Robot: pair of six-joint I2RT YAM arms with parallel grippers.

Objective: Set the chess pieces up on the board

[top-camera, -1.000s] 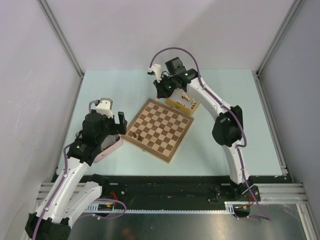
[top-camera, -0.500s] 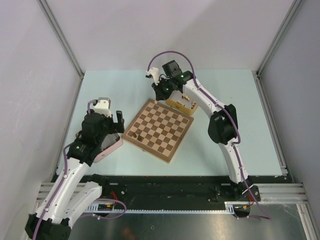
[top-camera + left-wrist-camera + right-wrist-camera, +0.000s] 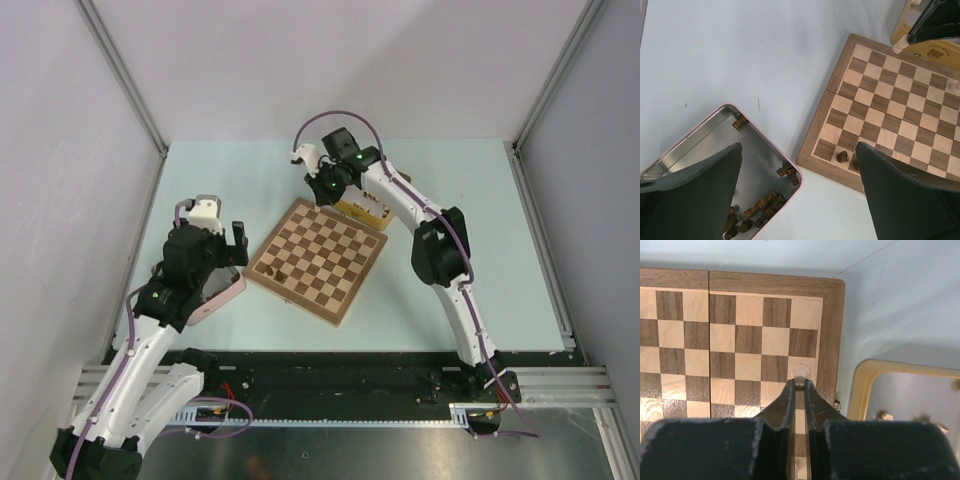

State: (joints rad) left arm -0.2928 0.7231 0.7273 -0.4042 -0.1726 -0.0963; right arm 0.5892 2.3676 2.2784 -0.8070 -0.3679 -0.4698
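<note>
Over at the board's (image 3: 318,262) far corner, the right pincer (image 3: 799,384) is clenched tight on a pale piece (image 3: 800,372), the two dark fingers pinching its slim top! That little beige figure sits over a light square in the outermost file, right against the brown border; whether its base touches the wood, I can't tell. Just beyond that same edge of the board lies the yellow tin (image 3: 860,385), with a few blurred pale pieces (image 3: 885,415) inside. The board itself is a flat wooden square of tan and dark brown checks, with a seam across its middle, lying cornerwise on the pale blue desk (image 3: 470,240). Swing to the opposite side: the left pincer (image 3: 799,147) hangs released, jaws spread wide and holding nothing, above the gap between the board's near-left edge and the pink tin (image 3: 762,150). One dark piece (image 3: 842,156) stands upright on the board's edge row there, and a second beside it is half hidden behind a finger. More dark pieces (image 3: 765,202) lie jumbled in the pink tin, just off that edge.
</note>
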